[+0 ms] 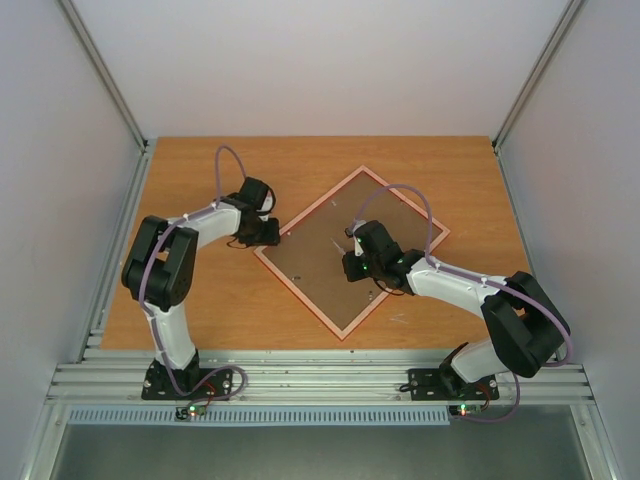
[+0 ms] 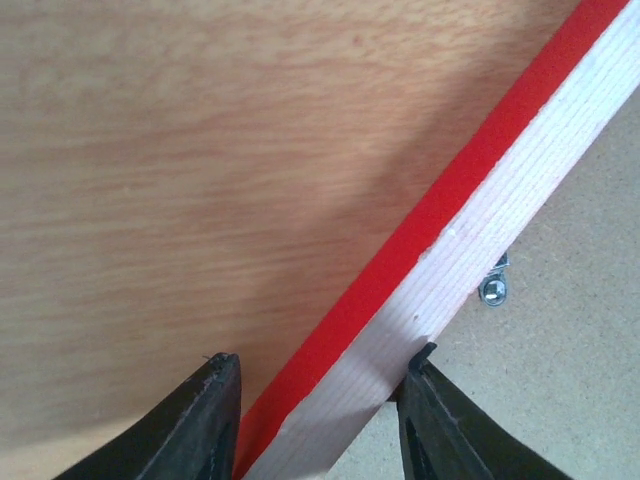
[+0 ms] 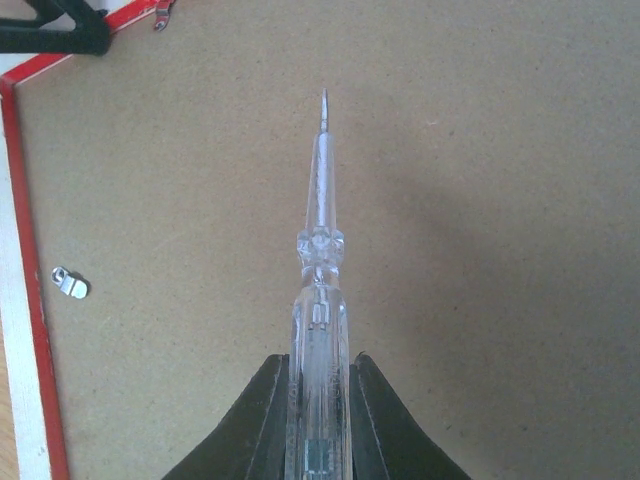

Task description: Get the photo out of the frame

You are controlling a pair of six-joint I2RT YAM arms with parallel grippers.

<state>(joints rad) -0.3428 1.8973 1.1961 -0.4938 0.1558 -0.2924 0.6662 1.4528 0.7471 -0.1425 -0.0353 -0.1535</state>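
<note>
Straddling the rail of the thin red rectangular frame (image 2: 445, 200), the left gripper (image 2: 325, 385) showed no certain clamp; the right gripper (image 3: 318, 365) clenched a clear plastic screwdriver (image 3: 320, 200) over the brown backing board (image 3: 480, 250). The photo lay hidden, presumably below its tip; a slip might gouge it.

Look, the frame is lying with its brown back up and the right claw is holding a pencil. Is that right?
Not quite. The right claw holds a screwdriver, not a pencil. The right wrist view shows its clear handle and thin metal tip. The frame does lie with its brown back up.
</note>
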